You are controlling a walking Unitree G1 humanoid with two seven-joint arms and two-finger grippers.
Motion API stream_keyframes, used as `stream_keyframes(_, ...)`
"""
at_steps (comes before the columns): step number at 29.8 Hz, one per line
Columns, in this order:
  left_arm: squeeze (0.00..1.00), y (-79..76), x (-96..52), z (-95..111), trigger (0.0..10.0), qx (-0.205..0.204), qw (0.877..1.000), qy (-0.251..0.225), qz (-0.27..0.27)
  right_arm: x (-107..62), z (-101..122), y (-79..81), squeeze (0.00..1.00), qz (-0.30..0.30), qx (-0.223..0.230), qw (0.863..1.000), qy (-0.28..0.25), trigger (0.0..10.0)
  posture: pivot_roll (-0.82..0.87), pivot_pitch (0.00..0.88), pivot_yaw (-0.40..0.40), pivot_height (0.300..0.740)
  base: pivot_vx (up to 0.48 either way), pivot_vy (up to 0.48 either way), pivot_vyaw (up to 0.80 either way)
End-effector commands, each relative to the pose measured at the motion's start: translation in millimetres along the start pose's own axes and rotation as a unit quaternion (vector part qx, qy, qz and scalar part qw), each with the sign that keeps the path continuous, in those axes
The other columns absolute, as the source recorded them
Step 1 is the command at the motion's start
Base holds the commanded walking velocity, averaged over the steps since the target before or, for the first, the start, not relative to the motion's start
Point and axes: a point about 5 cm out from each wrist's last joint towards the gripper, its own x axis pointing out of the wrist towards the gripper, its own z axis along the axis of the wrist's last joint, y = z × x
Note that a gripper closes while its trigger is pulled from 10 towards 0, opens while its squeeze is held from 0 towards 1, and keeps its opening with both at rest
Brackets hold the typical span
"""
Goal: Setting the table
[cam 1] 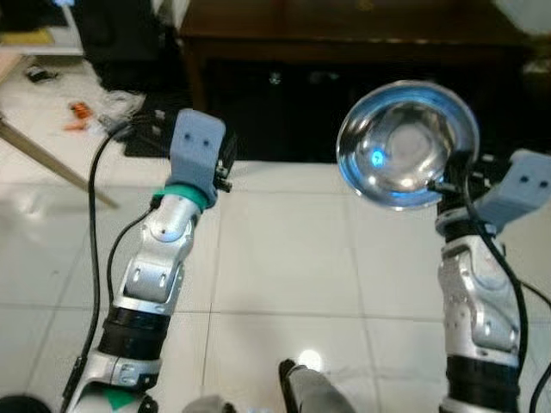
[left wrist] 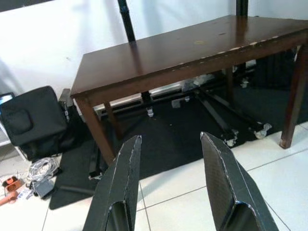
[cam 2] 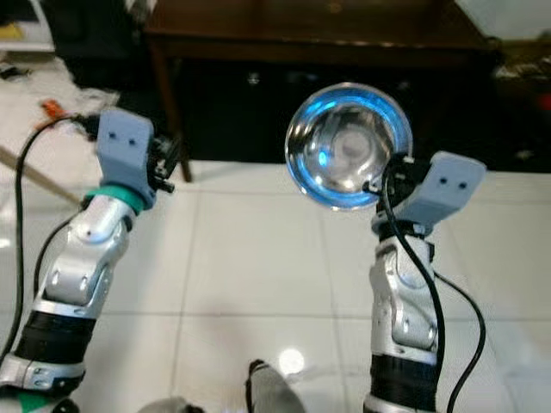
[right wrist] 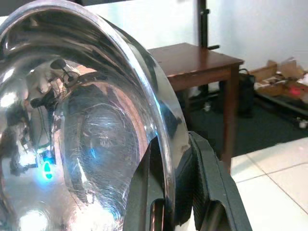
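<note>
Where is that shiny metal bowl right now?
The metal bowl is held up in the air on the robot's right, its rim pinched by the right gripper, its hollow facing the head camera. It is above the white tiled floor, just short of the dark wooden table.

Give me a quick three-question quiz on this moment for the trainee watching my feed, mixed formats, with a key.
1. True or false: the right gripper is clamped on the rim of the steel bowl.
2. Multiple choice: what do the left gripper's open fingers point toward? A) a sink B) the dark wooden table C) a person
3. Short answer: what lies on the floor near the black bag, as the left wrist view shows it?

Key
1. True; the rim sits between the black fingers.
2. B; nothing is between the fingers, and the table stands ahead over white tile.
3. A coil of pale cable and small orange items.
</note>
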Motion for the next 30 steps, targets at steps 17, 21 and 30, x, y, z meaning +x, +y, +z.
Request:
stream_keyframes(17,0.0,-0.2,3.7,-0.3,10.0,0.008,1.0,-0.001,0.008,1.7,5.5,12.6,0.0,0.022,0.012,1.0,-0.019,10.0,-0.02,0.04,0.076,0.74,0.464,0.0,0.0)
stream_keyframes(21,0.0,-0.6,3.9,-0.3,10.0,0.01,1.0,-0.002,0.007,2.2,5.3,12.0,0.0,0.02,0.014,1.0,-0.018,10.0,-0.02,0.04,0.076,0.74,0.465,0.0,-0.35)
stream_keyframes(30,0.0,-2.5,4.9,0.0,10.0,0.007,1.0,-0.005,0.003,3.0,5.3,10.4,0.0,0.015,0.012,1.0,-0.018,10.0,-0.02,0.04,0.077,0.74,0.465,0.0,-0.66)
